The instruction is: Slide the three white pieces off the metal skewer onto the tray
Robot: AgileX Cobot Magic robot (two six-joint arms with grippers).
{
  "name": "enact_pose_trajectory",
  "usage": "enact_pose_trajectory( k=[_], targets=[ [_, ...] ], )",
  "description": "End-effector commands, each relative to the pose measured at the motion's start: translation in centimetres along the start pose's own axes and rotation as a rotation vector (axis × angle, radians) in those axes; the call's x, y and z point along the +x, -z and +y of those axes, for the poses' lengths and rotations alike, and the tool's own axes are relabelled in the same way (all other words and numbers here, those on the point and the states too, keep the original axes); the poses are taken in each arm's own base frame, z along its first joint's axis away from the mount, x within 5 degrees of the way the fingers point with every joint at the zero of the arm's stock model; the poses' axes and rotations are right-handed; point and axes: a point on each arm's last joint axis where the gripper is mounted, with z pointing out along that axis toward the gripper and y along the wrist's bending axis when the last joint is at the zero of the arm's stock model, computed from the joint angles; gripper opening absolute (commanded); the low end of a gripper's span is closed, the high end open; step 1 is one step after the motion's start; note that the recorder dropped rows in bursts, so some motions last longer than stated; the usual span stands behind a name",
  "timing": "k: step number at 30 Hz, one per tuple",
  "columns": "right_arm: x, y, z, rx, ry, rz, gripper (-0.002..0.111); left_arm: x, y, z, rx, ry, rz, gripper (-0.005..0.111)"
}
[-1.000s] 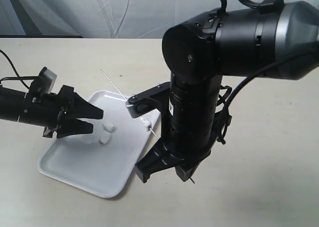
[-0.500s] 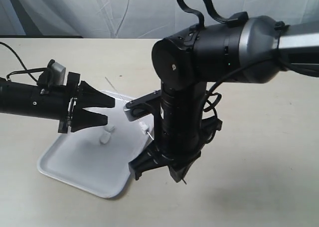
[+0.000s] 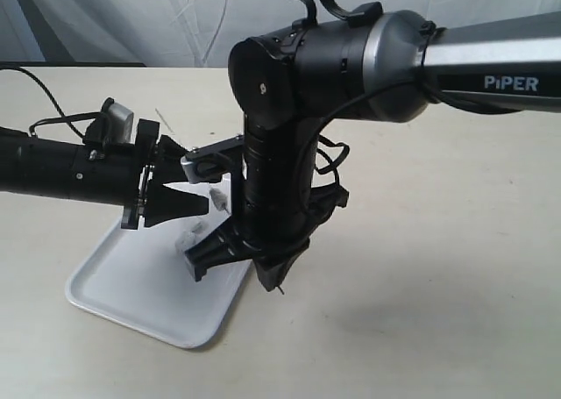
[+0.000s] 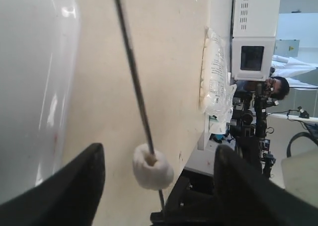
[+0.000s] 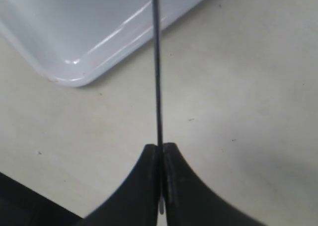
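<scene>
My right gripper points down beside the tray and is shut on the metal skewer near its lower end. The thin rod rises slanting over the tray to its tip. One white piece is threaded on the skewer. My left gripper is open, one finger on each side of that piece without touching it. A pale chunk lies on the tray in the arms' shadow; any other pieces are hidden.
The tray sits on a beige tabletop. The bulky black right arm stands over the tray's right edge and hides part of it. A white curtain hangs behind the table.
My left gripper has moved right, off the tray's middle, and now straddles the piece on the skewer. The right arm has shifted left with the skewer still held.
</scene>
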Motion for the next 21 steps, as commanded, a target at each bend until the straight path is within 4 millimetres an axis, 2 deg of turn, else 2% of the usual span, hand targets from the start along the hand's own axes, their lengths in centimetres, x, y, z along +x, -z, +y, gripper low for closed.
enact_pose_trajectory(
  k=[1,5,11,16,21],
  targets=[
    [-0.44,0.47,-0.01,-0.006,0.008,-0.029,-0.001,-0.06,0.12,-1.03,0.028,0.0,-0.021,0.061],
    [-0.77,0.79,0.16,-0.017,0.007,-0.056,-0.001,-0.01,0.16,-1.11,0.026,-0.006,-0.017,0.059],
    [-0.95,0.8,0.33,-0.036,0.0,-0.075,-0.001,0.14,0.15,-1.02,0.016,-0.013,-0.001,0.039],
    [-0.95,0.8,0.33,-0.036,0.002,-0.075,-0.001,0.15,0.15,-1.02,0.015,-0.015,0.001,0.036],
    [-0.95,0.8,0.33,-0.036,0.002,-0.075,-0.001,0.15,0.15,-1.01,0.015,-0.019,0.001,0.02]
  ],
)
